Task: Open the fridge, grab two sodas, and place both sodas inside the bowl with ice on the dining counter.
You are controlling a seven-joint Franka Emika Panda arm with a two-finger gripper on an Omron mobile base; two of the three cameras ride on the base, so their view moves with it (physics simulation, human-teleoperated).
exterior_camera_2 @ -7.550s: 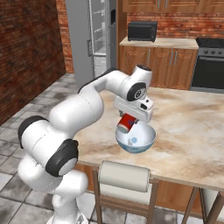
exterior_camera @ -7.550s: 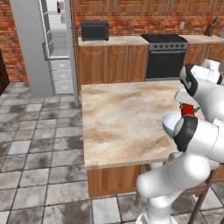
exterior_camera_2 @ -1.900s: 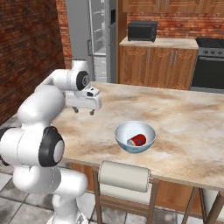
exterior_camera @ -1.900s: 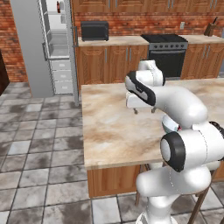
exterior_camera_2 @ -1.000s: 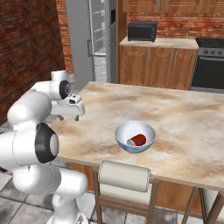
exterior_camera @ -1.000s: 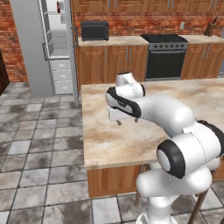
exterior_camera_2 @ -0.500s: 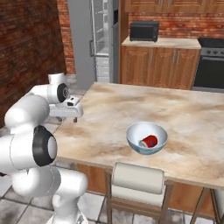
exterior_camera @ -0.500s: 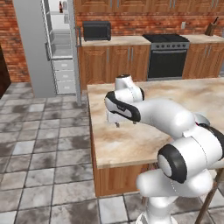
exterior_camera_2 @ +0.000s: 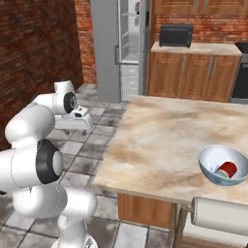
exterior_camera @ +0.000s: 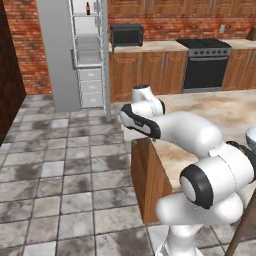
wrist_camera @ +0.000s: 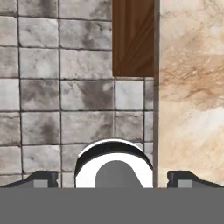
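Red soda can (exterior_camera_2: 226, 169) lay in the pale blue bowl (exterior_camera_2: 213, 175) at lower right of the right base view, on the marbled dining counter (exterior_camera_2: 169, 131). Dark cola bottle (exterior_camera: 88, 8) stood on a top shelf of the open grey fridge (exterior_camera: 61, 55), upper left of left base view. My gripper (exterior_camera_2: 81, 127) hung empty, jaws spread wide, off the counter's edge over grey floor tiles (wrist_camera: 57, 92).

Dining counter (exterior_camera_2: 160, 140): glossy marbled stone top, wooden base.
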